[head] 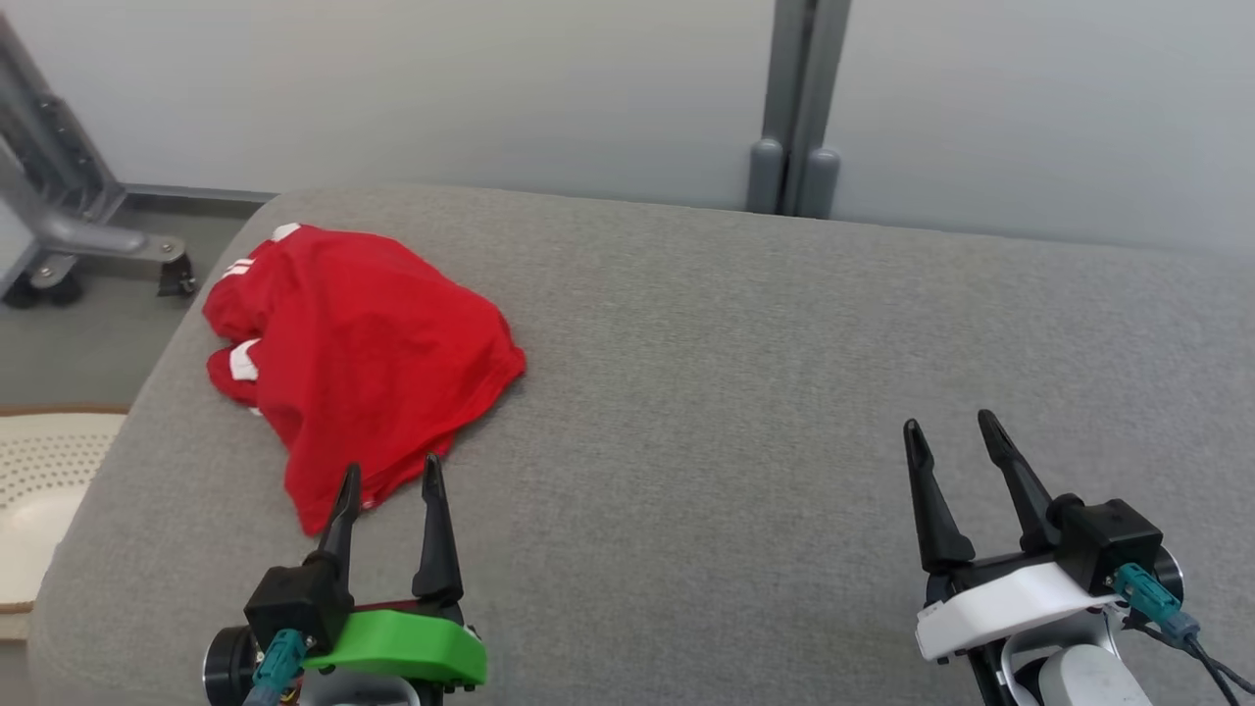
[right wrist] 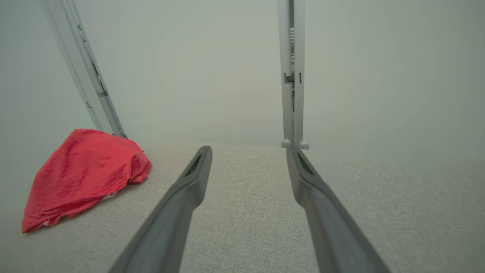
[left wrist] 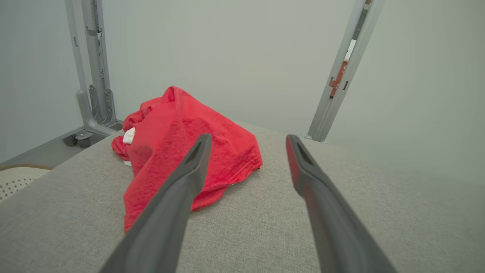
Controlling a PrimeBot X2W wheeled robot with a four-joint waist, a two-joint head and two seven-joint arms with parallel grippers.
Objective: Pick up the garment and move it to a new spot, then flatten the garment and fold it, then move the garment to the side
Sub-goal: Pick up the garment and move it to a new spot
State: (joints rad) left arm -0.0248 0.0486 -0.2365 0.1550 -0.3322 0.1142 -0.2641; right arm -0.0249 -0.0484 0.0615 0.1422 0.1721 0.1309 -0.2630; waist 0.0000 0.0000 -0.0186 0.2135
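Garment (head: 353, 358) crumpled, just beyond left gripper (head: 390, 476), untouched

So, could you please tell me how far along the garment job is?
Nothing looks done: the crumpled red cloth garment lies heaped on the grey fabric surface. Nothing is in hand: left gripper and right gripper stand open, empty. Pickup, moving, flattening, folding and setting aside remain.

You are working on a grey fabric cushion (head: 745, 392) with rounded edges and an even weave. One item lies directly on it: a crumpled red garment (head: 358, 353) with white trim. It is heaped just ahead of your left gripper (head: 391, 464), slightly to its left, and well left of your right gripper (head: 949, 419).
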